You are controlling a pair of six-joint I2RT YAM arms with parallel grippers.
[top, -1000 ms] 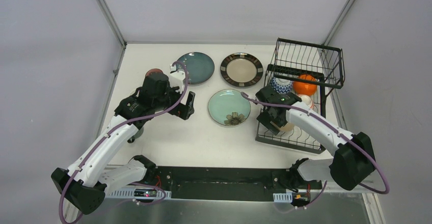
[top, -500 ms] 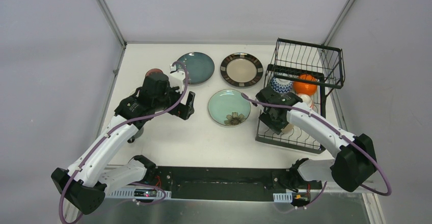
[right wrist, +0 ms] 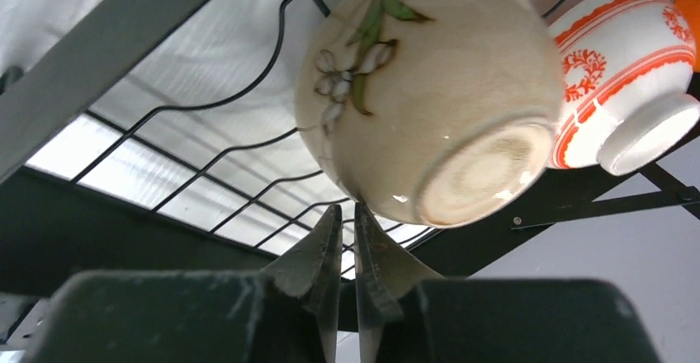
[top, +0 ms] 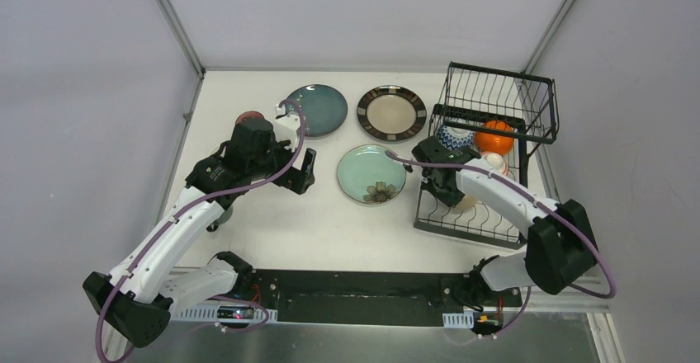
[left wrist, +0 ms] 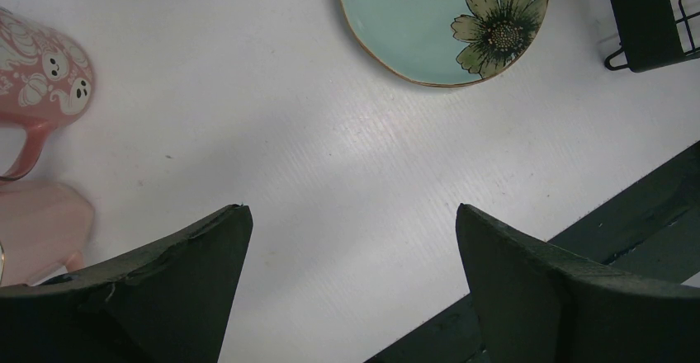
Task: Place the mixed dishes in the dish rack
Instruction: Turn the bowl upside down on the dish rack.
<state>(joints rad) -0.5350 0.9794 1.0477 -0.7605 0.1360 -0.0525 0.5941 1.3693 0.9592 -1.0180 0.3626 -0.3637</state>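
Bowl (right wrist: 429,91) in rack (right wrist: 124,16), just beyond closed right jaws

Left edge cuts pink cup (left wrist: 41,82); top edge crops mint plate (left wrist: 417,16).

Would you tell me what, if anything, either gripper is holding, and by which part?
Nothing is held: the left gripper stands open, and the right gripper is shut on nothing, beside the cream flowered bowl.
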